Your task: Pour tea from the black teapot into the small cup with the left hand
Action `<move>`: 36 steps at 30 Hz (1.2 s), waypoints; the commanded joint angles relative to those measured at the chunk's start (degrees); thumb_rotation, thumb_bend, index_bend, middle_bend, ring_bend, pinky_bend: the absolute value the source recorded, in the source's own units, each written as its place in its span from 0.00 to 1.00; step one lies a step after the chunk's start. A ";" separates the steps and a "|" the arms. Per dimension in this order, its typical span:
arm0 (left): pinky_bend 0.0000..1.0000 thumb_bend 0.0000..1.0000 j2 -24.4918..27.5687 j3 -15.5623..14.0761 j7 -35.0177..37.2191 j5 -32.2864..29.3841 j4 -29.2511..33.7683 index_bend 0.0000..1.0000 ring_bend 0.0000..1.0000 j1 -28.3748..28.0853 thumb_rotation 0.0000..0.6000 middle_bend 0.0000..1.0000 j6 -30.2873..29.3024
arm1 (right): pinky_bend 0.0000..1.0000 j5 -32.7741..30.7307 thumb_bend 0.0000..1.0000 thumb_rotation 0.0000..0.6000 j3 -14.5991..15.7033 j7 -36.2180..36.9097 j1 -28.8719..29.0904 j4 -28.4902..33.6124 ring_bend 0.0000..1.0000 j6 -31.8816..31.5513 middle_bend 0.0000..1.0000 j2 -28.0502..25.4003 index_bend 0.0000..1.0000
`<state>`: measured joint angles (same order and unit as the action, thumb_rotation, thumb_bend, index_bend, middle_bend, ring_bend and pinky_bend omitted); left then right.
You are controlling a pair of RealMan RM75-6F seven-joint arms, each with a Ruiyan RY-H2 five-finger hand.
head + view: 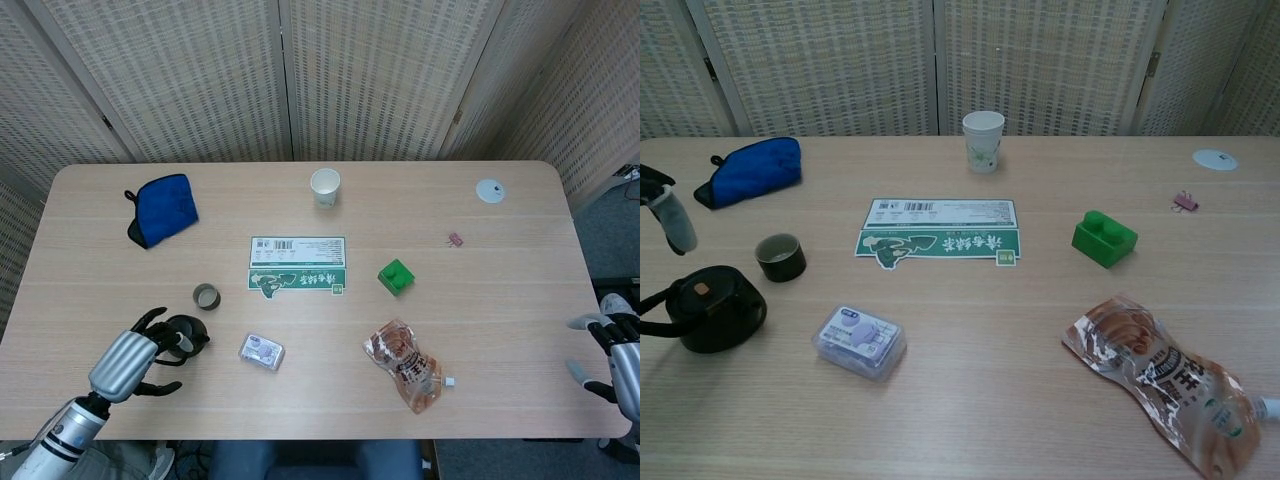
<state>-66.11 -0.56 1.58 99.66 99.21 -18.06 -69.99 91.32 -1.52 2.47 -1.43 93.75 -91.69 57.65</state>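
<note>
The black teapot (186, 336) (712, 310) stands near the table's front left, its handle pointing left. Just behind it is the small dark cup (206, 296) (780, 256), upright. My left hand (127, 362) hovers at the teapot's handle side with fingers spread, holding nothing; in the head view it covers the handle. The chest view shows only its fingertips (670, 214), above and apart from the pot. My right hand (619, 364) stays off the table's right edge, fingers apart and empty.
A blue pouch (165, 208) lies back left and a paper cup (325, 186) at the back middle. A green-white card (297, 265), a small plastic box (261, 351), a green brick (397, 276) and a snack pouch (402, 365) sit mid-table.
</note>
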 commanded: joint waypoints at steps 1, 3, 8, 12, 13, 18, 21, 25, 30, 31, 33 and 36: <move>0.07 0.15 -0.66 -0.29 -1.28 -0.49 -0.38 0.41 0.30 -1.08 1.00 0.40 1.40 | 0.25 -0.16 0.17 1.00 0.02 0.13 -0.04 -0.16 0.28 0.10 0.35 0.04 0.38; 0.06 0.15 -1.03 -0.46 -2.51 -0.90 -0.77 0.41 0.30 -1.53 1.00 0.40 2.24 | 0.26 -0.31 0.17 1.00 0.03 0.27 -0.03 -0.34 0.28 0.24 0.35 0.09 0.38; 0.04 0.15 -1.37 -1.04 -5.95 -2.51 -1.14 0.40 0.31 -2.36 0.89 0.40 4.56 | 0.26 -0.52 0.17 1.00 -0.04 0.55 -0.02 -0.66 0.28 0.35 0.35 0.12 0.38; 0.04 0.15 -1.90 -1.35 -8.90 -3.69 -1.96 0.39 0.31 -2.69 0.84 0.40 5.69 | 0.25 -0.55 0.17 1.00 -0.05 0.71 0.03 -0.86 0.28 0.46 0.35 0.16 0.38; 0.04 0.15 -2.03 -1.40 -9.45 -4.04 -2.14 0.39 0.31 -2.74 0.85 0.40 5.91 | 0.26 -0.61 0.17 1.00 -0.06 0.73 0.05 -0.90 0.28 0.52 0.35 0.16 0.38; 0.04 0.15 -2.68 -1.57 -11.62 -5.95 -3.10 0.40 0.31 -2.83 0.85 0.40 6.62 | 0.26 -0.76 0.17 1.00 -0.09 0.89 0.09 -1.12 0.28 0.69 0.35 0.28 0.38; 0.04 0.15 -2.95 -1.72 -13.18 -6.74 -3.75 0.40 0.31 -2.84 0.84 0.41 6.81 | 0.26 -0.82 0.17 1.00 -0.09 0.94 0.10 -1.22 0.28 0.75 0.35 0.30 0.38; 0.04 0.15 -3.26 -1.92 -14.74 -7.72 -4.58 0.40 0.31 -2.80 0.85 0.41 7.00 | 0.26 -0.83 0.17 1.00 -0.09 0.93 0.08 -1.26 0.28 0.73 0.35 0.32 0.38; 0.03 0.15 -3.55 -2.22 -16.29 -9.01 -5.57 0.41 0.32 -2.72 0.84 0.43 7.28 | 0.25 -0.85 0.17 1.00 -0.05 0.88 0.01 -1.25 0.28 0.70 0.35 0.31 0.38; 0.03 0.15 -3.53 -2.27 -16.45 -9.22 -5.67 0.41 0.32 -2.72 0.85 0.43 7.36 | 0.25 -0.84 0.17 1.00 -0.03 0.87 -0.01 -1.24 0.28 0.68 0.35 0.31 0.38; 0.03 0.15 -3.56 -2.38 -16.97 -9.56 -6.00 0.41 0.32 -2.74 0.85 0.43 7.44 | 0.25 -0.81 0.17 1.00 -0.04 0.85 -0.02 -1.25 0.28 0.63 0.35 0.32 0.38; 0.03 0.15 -3.74 -2.47 -18.01 -9.89 -6.69 0.42 0.32 -2.83 0.85 0.44 7.49 | 0.26 -0.78 0.17 1.00 -0.03 0.81 -0.02 -1.23 0.28 0.63 0.35 0.34 0.38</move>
<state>-69.78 -2.97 -16.20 89.90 92.72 -20.86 -62.54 90.55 -1.54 3.27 -1.46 92.52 -91.06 57.99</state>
